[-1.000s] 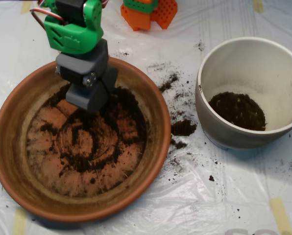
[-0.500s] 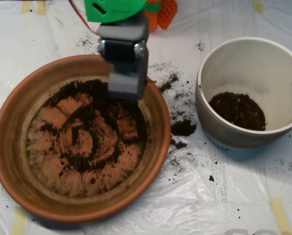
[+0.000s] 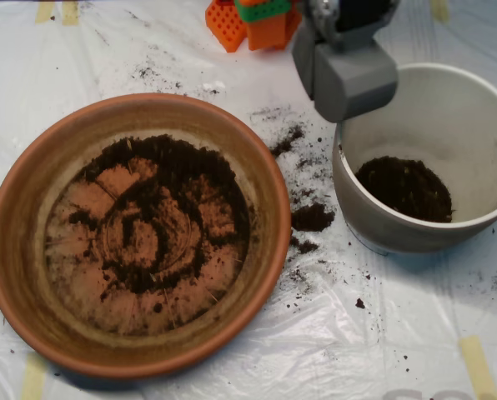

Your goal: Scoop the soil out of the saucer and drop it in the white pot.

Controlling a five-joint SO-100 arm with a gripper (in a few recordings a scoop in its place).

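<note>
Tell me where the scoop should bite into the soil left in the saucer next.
Probably the thick dark band of soil along the far side of the saucer floor. It is the deepest patch; the middle is scraped to thin rings over bare terracotta. Come straight down from above and sweep inward, since the sloping rim blocks a low sideways approach. The scoop is now at the white pot's rim.

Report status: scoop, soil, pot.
Scoop over white pot's upper-left rim. Soil pile in pot; thin residue in saucer. Spilled soil on plastic sheet between them. Nothing in the way.
</note>
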